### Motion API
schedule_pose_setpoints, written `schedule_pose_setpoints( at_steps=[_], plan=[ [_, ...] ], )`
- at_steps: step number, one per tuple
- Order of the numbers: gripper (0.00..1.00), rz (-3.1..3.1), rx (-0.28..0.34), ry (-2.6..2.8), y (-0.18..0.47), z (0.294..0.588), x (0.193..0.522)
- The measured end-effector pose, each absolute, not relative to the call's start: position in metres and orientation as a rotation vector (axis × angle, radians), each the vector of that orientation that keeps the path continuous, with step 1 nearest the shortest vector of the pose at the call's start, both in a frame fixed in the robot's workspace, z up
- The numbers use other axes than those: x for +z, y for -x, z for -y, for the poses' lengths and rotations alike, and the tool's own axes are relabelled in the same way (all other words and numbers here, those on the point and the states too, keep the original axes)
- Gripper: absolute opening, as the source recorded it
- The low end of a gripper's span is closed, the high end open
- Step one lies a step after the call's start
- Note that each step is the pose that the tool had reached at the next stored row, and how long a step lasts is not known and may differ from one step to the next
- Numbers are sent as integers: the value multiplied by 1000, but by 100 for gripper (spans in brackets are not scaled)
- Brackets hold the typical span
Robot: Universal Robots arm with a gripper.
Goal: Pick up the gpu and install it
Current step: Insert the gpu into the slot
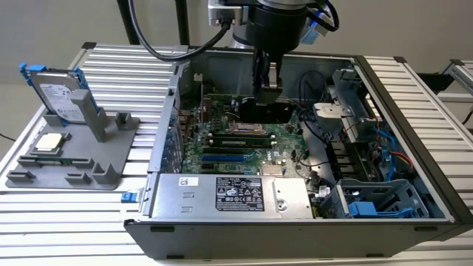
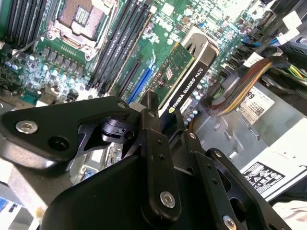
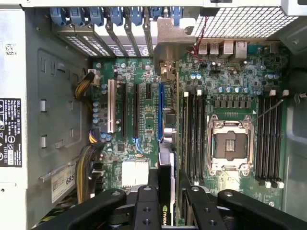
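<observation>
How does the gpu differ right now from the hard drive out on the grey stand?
The gpu is clamped in the gripper inside the open computer case, above the motherboard; the hard drive stands free on the grey stand outside the case. The gpu is a green board with a black cooler; the hard drive is silver in a blue frame. Both stand on edge.

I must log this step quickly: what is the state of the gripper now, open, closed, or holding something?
Gripper: closed on the gpu, holding it edge-down above the motherboard inside the open computer case.
</observation>
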State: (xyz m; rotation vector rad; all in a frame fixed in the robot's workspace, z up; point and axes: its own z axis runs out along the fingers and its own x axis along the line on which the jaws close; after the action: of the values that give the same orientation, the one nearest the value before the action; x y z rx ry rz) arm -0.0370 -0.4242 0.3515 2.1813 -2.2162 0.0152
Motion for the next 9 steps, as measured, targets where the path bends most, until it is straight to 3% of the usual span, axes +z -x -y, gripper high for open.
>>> schedule_pose_setpoints(
  at_steps=[9],
  plan=[
    [0,2216,15,-2181,37,424,347]
  ],
)
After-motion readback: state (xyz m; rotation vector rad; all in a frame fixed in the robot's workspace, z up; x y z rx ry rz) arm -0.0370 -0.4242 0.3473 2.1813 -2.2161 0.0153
